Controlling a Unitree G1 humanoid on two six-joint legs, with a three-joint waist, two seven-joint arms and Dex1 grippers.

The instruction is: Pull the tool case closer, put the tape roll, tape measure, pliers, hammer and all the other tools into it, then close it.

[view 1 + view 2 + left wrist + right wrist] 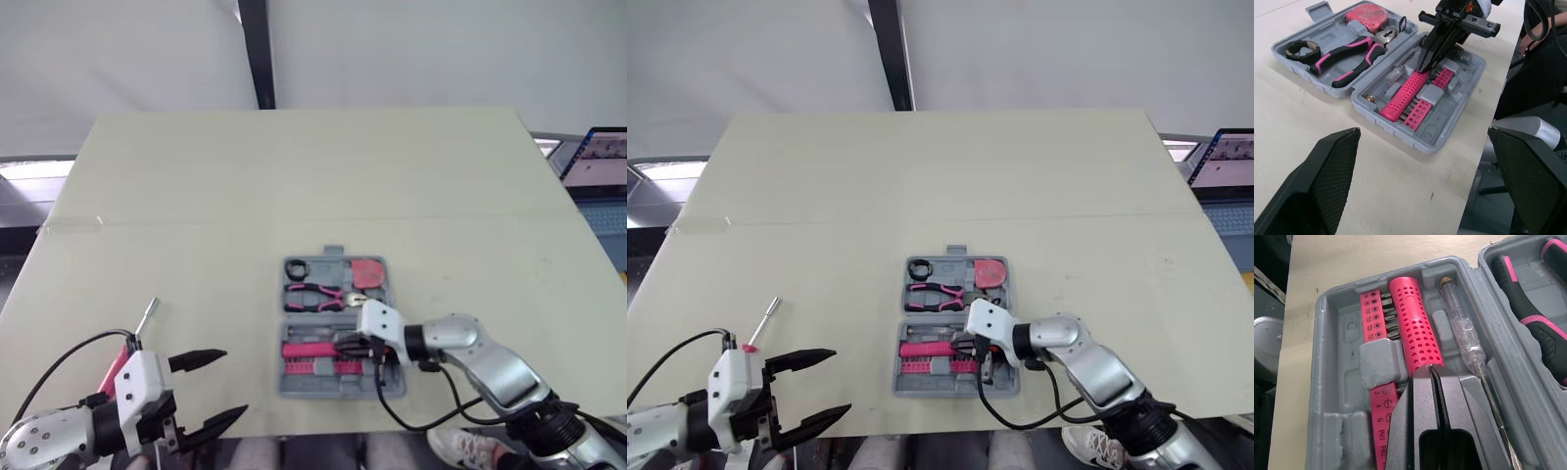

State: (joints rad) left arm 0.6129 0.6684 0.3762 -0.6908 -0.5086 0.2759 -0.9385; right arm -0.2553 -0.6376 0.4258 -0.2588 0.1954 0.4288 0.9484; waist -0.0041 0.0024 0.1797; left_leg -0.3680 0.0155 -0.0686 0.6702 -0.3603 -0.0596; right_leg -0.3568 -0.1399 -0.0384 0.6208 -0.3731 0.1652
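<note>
While touching the pinched-together right pincer (1432, 372) to the perforated pink handle (1413, 333) in the open grey plastic tool case (291, 384), holds the left pincer (235, 383) wide over the desk (294, 176)

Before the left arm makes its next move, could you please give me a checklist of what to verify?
1. Lid of the tool case open: ok.
2. The tape roll, pliers and tape measure inside it: ok.
3. Every tool inside: not ok; a pink-handled tool lies on the table by the left gripper.
4. What kind of tool that is: a screwdriver.
5. Fingers of the left gripper open for a grasp: ok.
6. The right gripper out of the case: not ok; its shut fingers are at the pink perforated handle inside.
</note>
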